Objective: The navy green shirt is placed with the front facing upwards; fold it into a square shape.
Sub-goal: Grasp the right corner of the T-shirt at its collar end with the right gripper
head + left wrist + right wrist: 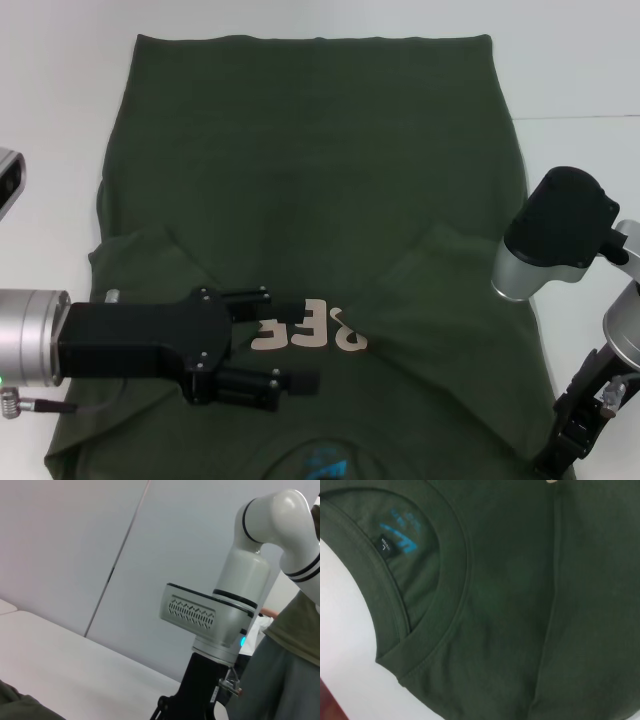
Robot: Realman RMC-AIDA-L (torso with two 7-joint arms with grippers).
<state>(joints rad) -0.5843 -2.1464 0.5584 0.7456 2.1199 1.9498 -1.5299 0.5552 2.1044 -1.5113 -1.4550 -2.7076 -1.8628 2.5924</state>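
Note:
The navy green shirt (320, 170) lies flat on the white table (60, 100), hem at the far end and collar (320, 462) nearest me. Both sleeves are folded inward over the chest, and part of the cream lettering (330, 335) shows between them. My left gripper (308, 342) is open, well above the left folded sleeve, with the letters showing between its fingers. My right gripper (575, 430) hangs at the shirt's near right edge. The right wrist view shows the collar (455, 580) and its blue label (400, 540).
A grey part of my left arm shows at the table's left edge. The left wrist view shows my right arm (235, 605), a pale wall, bare table (75, 665) and a person's clothes (290, 650) on one side.

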